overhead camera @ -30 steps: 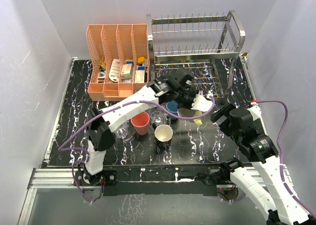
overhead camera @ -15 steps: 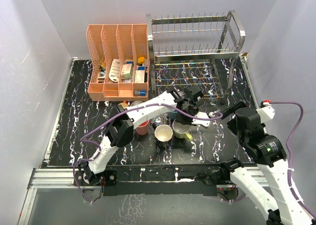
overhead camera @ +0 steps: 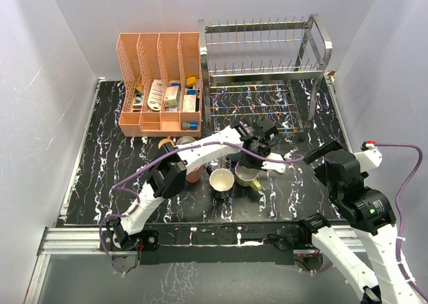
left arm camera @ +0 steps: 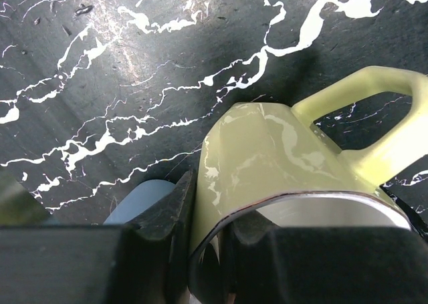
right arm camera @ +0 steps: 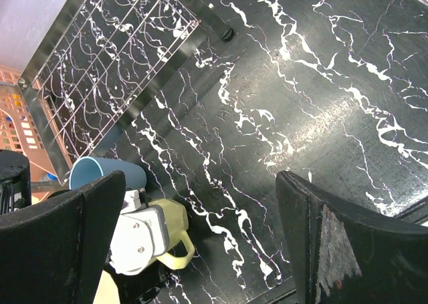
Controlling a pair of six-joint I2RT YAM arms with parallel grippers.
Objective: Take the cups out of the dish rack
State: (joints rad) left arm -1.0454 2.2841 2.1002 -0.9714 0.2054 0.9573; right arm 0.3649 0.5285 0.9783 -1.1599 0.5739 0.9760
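My left gripper [left arm camera: 207,250] is shut on the rim of the pale yellow mug [left arm camera: 267,150], one finger inside and one outside. In the top view the left gripper [overhead camera: 251,169] holds this mug [overhead camera: 245,178] low over the table, right of the black mug [overhead camera: 222,182]. The light blue tumbler [overhead camera: 233,158] lies just behind it and also shows in the right wrist view [right arm camera: 100,174]. The pink tumbler [overhead camera: 194,172], steel cup [overhead camera: 186,142] and small orange-red cup [overhead camera: 166,143] stand to the left. The dish rack [overhead camera: 267,63] holds no cups. My right gripper [right arm camera: 214,244] is open and empty.
The peach organizer [overhead camera: 160,83] with small bottles and boxes stands at the back left beside the rack. The rack's lower wire shelf [right arm camera: 114,70] lies behind the cups. My left arm [overhead camera: 200,143] stretches across the cup cluster. My right gripper [overhead camera: 319,156] hangs at the right.
My left gripper has carried the yellow mug forward and left, down beside the black mug. My right arm has drawn back to the right.
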